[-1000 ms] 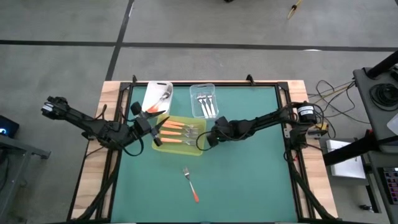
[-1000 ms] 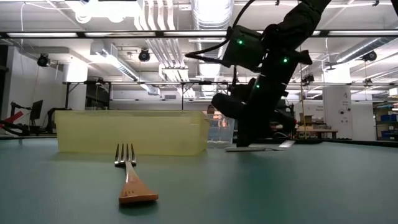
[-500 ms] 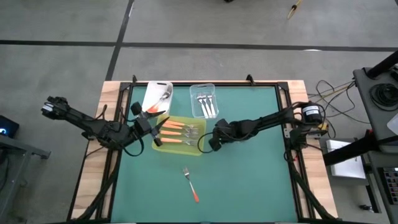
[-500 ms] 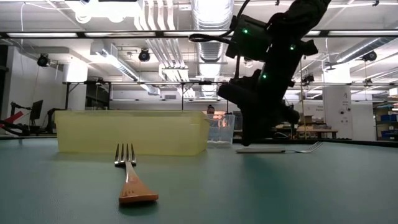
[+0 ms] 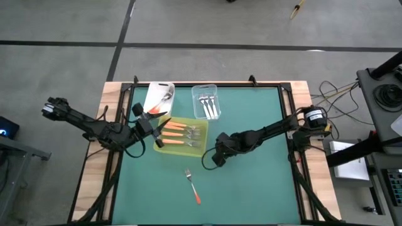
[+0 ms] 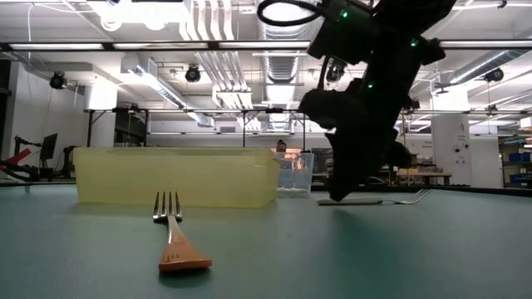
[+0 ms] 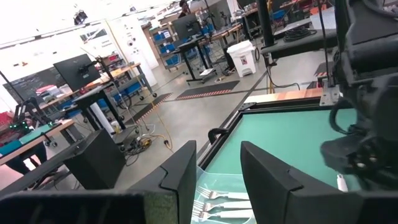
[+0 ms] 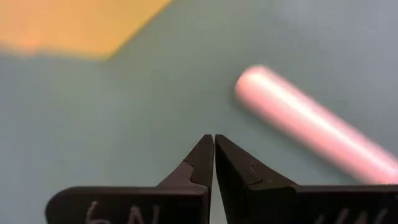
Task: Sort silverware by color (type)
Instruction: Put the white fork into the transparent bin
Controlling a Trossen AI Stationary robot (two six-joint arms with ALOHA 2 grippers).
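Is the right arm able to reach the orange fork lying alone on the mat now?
Probably yes. The right claw, shut, hangs close beside the fork, with only bare mat between them. It would need to open first.

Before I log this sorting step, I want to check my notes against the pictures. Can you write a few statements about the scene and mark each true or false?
1. An orange-handled fork lies alone on the green mat. True.
2. The right gripper is wide open. False: its fingers are shut together, holding nothing.
3. The yellow-green tray holds orange-handled forks. True.
4. The clear tub is empty. False: silver forks lie in it.
5. The left gripper is at the tray's edge. True.
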